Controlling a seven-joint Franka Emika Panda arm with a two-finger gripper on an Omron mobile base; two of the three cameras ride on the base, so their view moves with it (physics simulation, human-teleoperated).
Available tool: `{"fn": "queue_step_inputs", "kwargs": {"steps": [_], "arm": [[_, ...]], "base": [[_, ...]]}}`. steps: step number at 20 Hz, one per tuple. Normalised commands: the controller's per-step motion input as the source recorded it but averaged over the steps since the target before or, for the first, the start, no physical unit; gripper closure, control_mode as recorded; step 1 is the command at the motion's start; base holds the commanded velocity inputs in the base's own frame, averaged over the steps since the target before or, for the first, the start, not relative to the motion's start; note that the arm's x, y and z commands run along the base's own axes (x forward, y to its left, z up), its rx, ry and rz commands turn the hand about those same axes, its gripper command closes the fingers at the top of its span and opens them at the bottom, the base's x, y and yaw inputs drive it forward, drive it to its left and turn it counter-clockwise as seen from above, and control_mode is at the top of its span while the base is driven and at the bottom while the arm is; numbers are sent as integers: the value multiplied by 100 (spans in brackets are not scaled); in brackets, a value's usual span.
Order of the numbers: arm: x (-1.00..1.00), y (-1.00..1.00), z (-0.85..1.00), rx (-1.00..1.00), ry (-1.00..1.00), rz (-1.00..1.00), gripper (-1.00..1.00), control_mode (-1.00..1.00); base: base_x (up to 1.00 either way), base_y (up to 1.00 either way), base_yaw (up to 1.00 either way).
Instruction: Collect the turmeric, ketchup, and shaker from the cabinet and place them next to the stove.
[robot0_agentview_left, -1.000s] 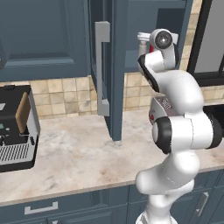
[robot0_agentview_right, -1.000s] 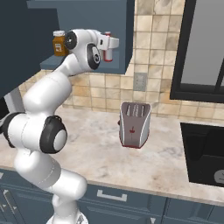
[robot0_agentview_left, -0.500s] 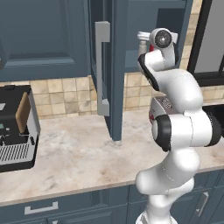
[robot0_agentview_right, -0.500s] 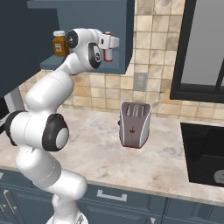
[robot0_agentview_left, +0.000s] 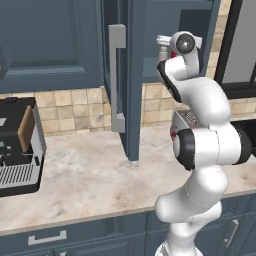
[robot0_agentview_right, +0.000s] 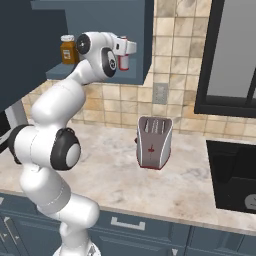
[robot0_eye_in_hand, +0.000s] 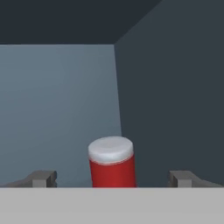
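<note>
Pincer (robot0_eye_in_hand: 114, 178) is gaping wide inside the cabinet (robot0_agentview_right: 145, 45); ketchup (robot0_eye_in_hand: 112, 162) is standing at 12 o'clock between its tips; turmeric (robot0_agentview_right: 68, 49) is sitting at 9 o'clock of the wrist.

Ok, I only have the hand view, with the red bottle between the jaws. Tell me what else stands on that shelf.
Observer: The right base view shows the turmeric on the same cabinet shelf, left of the ketchup, with the arm between them.
Operator: Give me what lies under the shelf.
Observer: A toaster stands on the counter below, slightly to the right.
Operator: Report the door.
Observer: The cabinet door stands open, nearly edge-on in the left base view.
</note>
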Motion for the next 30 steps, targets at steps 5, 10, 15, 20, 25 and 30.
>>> {"fn": "queue_step_inputs", "kwargs": {"steps": [5,10,15,20,25,30], "arm": [[6,-7,0,0,0,0,100,-100],[0,-3,0,0,0,0,100,-100],[-5,0,0,0,0,-1,100,-100],[-31,0,0,0,0,-5,100,-100],[-53,0,0,0,0,-7,100,-100],[-63,0,0,0,0,-5,100,-100]], "base": [[0,0,0],[0,0,0],[0,0,0],[0,0,0],[0,0,0],[0,0,0]]}}
